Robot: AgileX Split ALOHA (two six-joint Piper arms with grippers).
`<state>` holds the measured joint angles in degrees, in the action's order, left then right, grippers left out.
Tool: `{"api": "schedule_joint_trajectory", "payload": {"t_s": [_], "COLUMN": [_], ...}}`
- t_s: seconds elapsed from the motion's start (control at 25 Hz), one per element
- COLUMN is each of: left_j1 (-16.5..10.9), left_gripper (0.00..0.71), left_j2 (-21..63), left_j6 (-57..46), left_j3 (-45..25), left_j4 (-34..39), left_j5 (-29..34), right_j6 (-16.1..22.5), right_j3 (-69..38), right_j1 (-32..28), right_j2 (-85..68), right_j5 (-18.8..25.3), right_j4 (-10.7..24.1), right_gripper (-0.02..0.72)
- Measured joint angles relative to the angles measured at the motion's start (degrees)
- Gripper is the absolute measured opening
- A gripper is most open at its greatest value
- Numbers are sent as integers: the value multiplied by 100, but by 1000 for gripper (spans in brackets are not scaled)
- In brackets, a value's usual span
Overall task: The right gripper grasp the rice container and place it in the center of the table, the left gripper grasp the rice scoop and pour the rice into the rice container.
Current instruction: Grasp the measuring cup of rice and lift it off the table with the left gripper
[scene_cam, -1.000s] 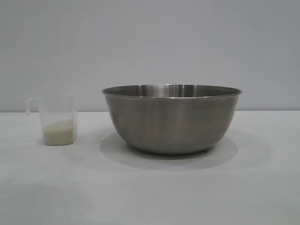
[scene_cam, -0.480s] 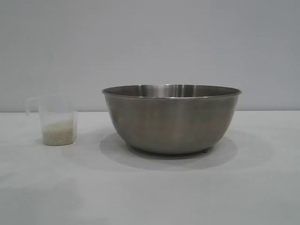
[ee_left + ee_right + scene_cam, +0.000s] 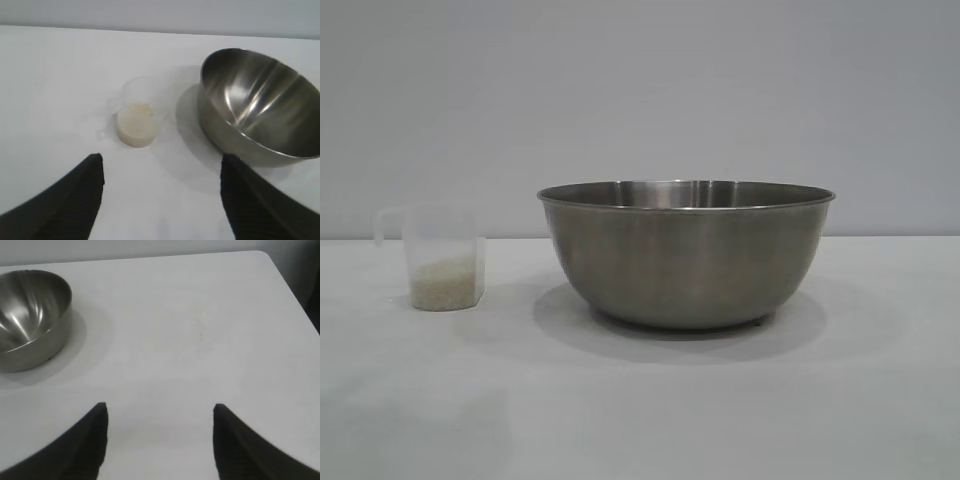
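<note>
Nothing on the table (image 3: 880, 400) has shifted since the earlier exterior pictures: the rice container (image 3: 686, 255) and the rice scoop (image 3: 443, 257) sit exactly where they did, and neither arm has come into that view. The rice container, a wide brushed-steel bowl with a thin rolled rim, stands upright about midway along the table, a little toward the far edge where the tabletop meets the pale grey wall. Its inside is bare metal as the left wrist view shows it. The rice scoop, a small translucent plastic measuring cup, stands upright beside the bowl on the left arm's side, apart from it and not touching, with its loop handle turned away from the bowl. The rice (image 3: 445, 280) lies as a low white heap in the bottom of the cup, filling well under half of it.

The left gripper (image 3: 162, 195) hovers over bare tabletop short of both things, its two black pointed fingers spread wide with nothing between them; the cup lies ahead between the finger lines and the bowl ahead off to one side. The right gripper (image 3: 160, 440) hangs over the bare part of the table on the bowl's other side, well short of the rounded far corner, its fingers likewise spread wide and holding nothing, well apart from the bowl.
</note>
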<state>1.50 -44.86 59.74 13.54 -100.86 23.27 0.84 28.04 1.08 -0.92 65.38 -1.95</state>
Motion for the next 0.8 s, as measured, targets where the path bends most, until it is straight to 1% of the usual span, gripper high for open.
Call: {"api": "schedule_joint_trajectory", "payload": {"t_s": [0.12,0.24,0.32,0.44,0.52,0.56,0.64,0.8], "left_j1": [0,0,0,0,0,0,0,0], "left_gripper": [436,436,436,436,436,436,436,436], "left_j2": [0,0,0,0,11,11,15,15], "left_j6": [-1386,-2588,-3176,-3580,-3457,-3163,-2417,-554], "left_j3": [22,22,22,34,62,98,134,145], "left_j4": [0,0,0,11,41,41,55,305], "left_j5": [184,650,1084,1757,2176,2335,2687,3221], "right_j6": [0,0,0,0,0,0,0,0], "right_j3": [0,0,0,0,0,0,0,0], "right_j1": [0,0,0,0,0,0,0,0], "right_j2": [0,0,0,0,0,0,0,0], "right_j5": [0,0,0,0,0,0,0,0], "right_j4": [0,0,0,0,0,0,0,0], "right_gripper": [387,387,387,387,387,387,387,387]}}
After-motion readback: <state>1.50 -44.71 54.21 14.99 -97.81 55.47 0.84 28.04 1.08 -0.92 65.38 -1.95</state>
